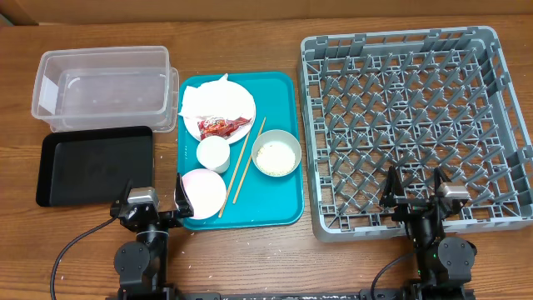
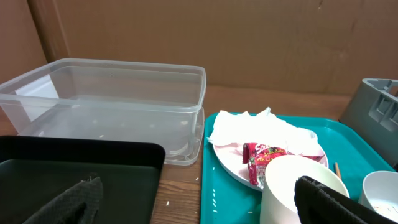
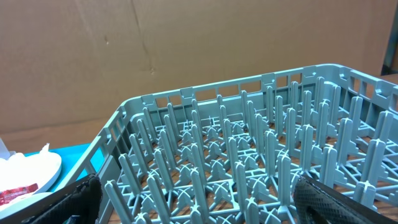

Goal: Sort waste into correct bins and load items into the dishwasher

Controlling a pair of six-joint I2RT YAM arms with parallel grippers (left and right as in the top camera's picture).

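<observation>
Spread wide: left claw (image 1: 153,193) by black tray (image 1: 92,167), right claw (image 1: 414,185) over rack (image 1: 416,92)

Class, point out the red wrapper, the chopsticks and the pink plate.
red wrapper (image 1: 223,127), overhead view, its middle.
chopsticks (image 1: 243,165), overhead view, mid-shaft.
pink plate (image 1: 206,190), overhead view, its centre.

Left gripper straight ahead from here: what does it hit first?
Likely the clear tub, ahead of the left gripper, past the black tray; the white cup lies off to the right. Depth unclear.
</observation>
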